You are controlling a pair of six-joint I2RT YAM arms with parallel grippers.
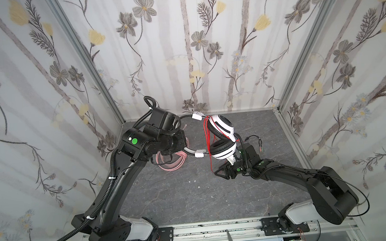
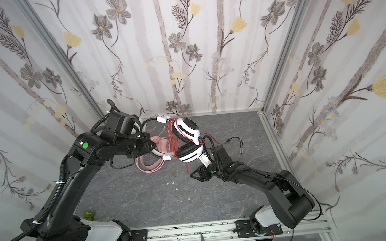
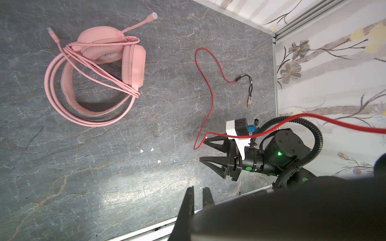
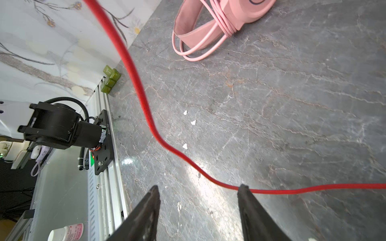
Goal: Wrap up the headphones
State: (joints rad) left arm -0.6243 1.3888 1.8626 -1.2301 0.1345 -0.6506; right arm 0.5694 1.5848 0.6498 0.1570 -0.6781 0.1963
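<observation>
In both top views the white headset (image 1: 221,124) (image 2: 186,126) is held aloft past mid-table by its band, with turns of red cord (image 2: 171,134) laid around it. The right claw (image 1: 219,174) is seen at 6 o'clock of it. The pink headset (image 2: 163,142) lies at 9 o'clock, already wrapped. In the left wrist view the left claw (image 3: 198,188) is closed, judged clamped on that band, and slack cord with plugs (image 3: 249,100) trails on the table (image 3: 104,177). In the right wrist view the right claw's jaws stand apart, and the cord is touched by one fingertip (image 4: 243,188) but not gripped. Winding is judged under way. Next, closing on the cord and laying another turn are called for.
</observation>
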